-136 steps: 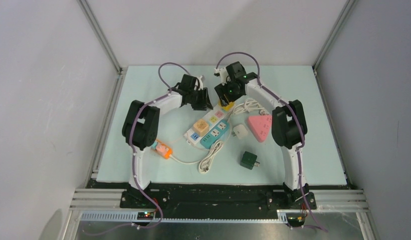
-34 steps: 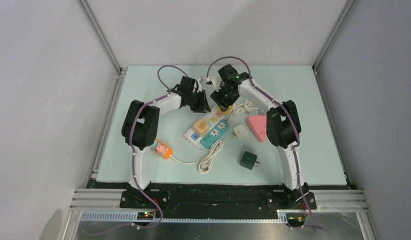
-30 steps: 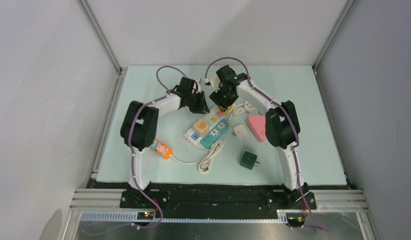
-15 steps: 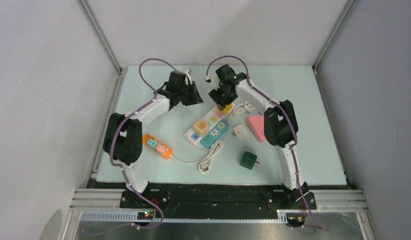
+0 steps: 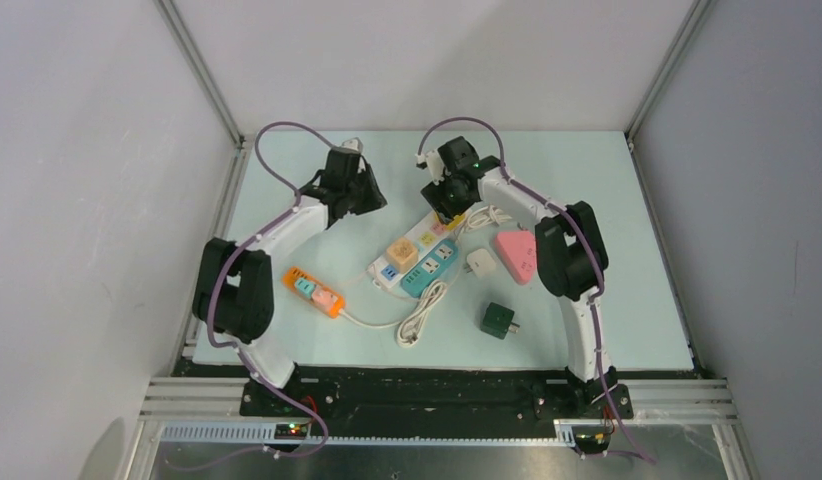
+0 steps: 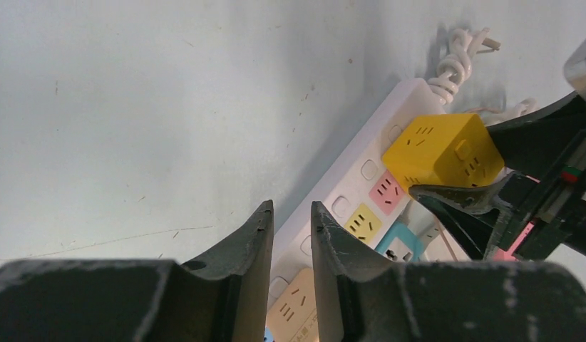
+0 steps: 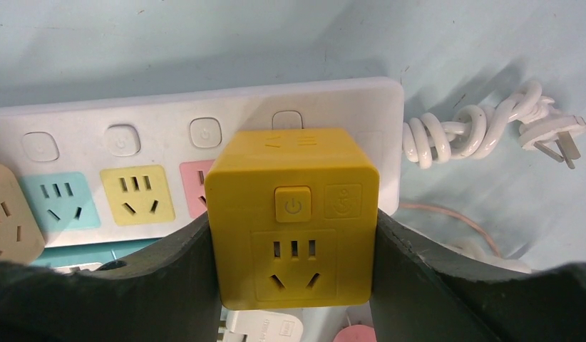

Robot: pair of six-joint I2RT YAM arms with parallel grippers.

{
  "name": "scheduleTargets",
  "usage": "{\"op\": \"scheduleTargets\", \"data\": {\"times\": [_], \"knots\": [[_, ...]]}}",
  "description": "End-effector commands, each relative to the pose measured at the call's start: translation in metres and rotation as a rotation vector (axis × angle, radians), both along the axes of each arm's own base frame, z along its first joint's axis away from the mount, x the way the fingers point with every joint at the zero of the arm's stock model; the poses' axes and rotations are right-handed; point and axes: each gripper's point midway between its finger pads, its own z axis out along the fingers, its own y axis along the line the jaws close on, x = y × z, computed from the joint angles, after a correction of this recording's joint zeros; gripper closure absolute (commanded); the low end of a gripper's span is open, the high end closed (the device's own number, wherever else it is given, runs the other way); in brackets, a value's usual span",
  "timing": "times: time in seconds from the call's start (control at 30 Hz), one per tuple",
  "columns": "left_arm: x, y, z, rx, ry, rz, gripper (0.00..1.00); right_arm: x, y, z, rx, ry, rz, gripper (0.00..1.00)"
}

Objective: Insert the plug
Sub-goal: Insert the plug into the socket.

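The plug is a yellow cube adapter [image 7: 294, 214]. My right gripper [image 7: 292, 216] is shut on it, one finger against each side. The cube [image 5: 453, 215] hangs over the far end of the white power strip [image 5: 415, 240], by the pink socket; whether its pins are seated is hidden. In the left wrist view the cube [image 6: 440, 146] sits just above the strip [image 6: 351, 196]. My left gripper [image 5: 374, 202] stands to the left of the strip, apart from it. Its jaws [image 6: 290, 208] show a narrow gap with nothing between them.
A beige cube [image 5: 402, 251] sits plugged into the white strip, with a teal strip [image 5: 433, 268] alongside. To the right lie a pink triangular strip [image 5: 519, 254], a white adapter [image 5: 480, 263] and a dark green adapter [image 5: 499, 320]. An orange strip [image 5: 315, 292] and a coiled cord [image 5: 420, 315] lie nearer.
My left arm has swung off the white strip, to the left and back, with its jaws drawing slightly closer. The right gripper still holds the yellow cube over the strip's far end.
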Motion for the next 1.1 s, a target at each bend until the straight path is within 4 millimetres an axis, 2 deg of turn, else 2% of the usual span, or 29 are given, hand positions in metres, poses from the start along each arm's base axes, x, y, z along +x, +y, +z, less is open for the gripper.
{"op": "scheduleTargets", "data": {"times": [0.0, 0.3, 0.53, 0.7, 0.73, 0.77, 0.8, 0.83, 0.87, 0.9, 0.97, 1.0, 1.07], "knots": [[0.007, 0.008, 0.034, -0.013, -0.091, 0.038, 0.70, -0.041, -0.020, -0.065, -0.117, 0.197, -0.070, 1.00], [0.004, 0.015, 0.035, -0.013, -0.093, 0.043, 0.70, -0.059, -0.002, -0.083, -0.064, 0.242, -0.096, 1.00], [0.000, 0.019, 0.034, -0.010, -0.092, 0.048, 0.70, -0.060, 0.005, -0.097, -0.094, 0.263, -0.104, 1.00], [-0.002, 0.021, 0.037, -0.014, -0.099, 0.052, 0.69, -0.054, 0.003, -0.093, -0.100, 0.238, -0.142, 1.00], [-0.002, 0.022, 0.038, -0.015, -0.102, 0.053, 0.69, -0.053, 0.004, -0.090, -0.096, 0.231, -0.143, 0.95], [-0.003, 0.022, 0.042, -0.018, -0.108, 0.052, 0.69, -0.047, 0.004, -0.084, -0.095, 0.207, -0.152, 0.82], [-0.003, 0.022, 0.043, -0.019, -0.112, 0.053, 0.69, -0.044, 0.004, -0.079, -0.094, 0.192, -0.158, 0.75], [-0.004, 0.023, 0.049, -0.023, -0.125, 0.054, 0.68, -0.038, 0.006, -0.069, -0.084, 0.163, -0.163, 0.59], [-0.005, 0.023, 0.051, -0.023, -0.130, 0.055, 0.66, -0.033, 0.008, -0.062, -0.073, 0.143, -0.165, 0.52], [-0.006, 0.024, 0.058, -0.027, -0.143, 0.058, 0.65, -0.027, 0.011, -0.049, -0.060, 0.108, -0.168, 0.40], [-0.007, 0.026, 0.071, -0.040, -0.172, 0.064, 0.60, -0.014, 0.018, -0.025, -0.024, 0.047, -0.178, 0.27], [-0.007, 0.027, 0.077, -0.042, -0.185, 0.067, 0.58, -0.010, 0.020, -0.017, -0.012, 0.036, -0.185, 0.24], [-0.010, 0.030, 0.099, -0.052, -0.237, 0.069, 0.53, 0.003, 0.031, 0.015, 0.041, -0.019, -0.186, 0.16]]}}
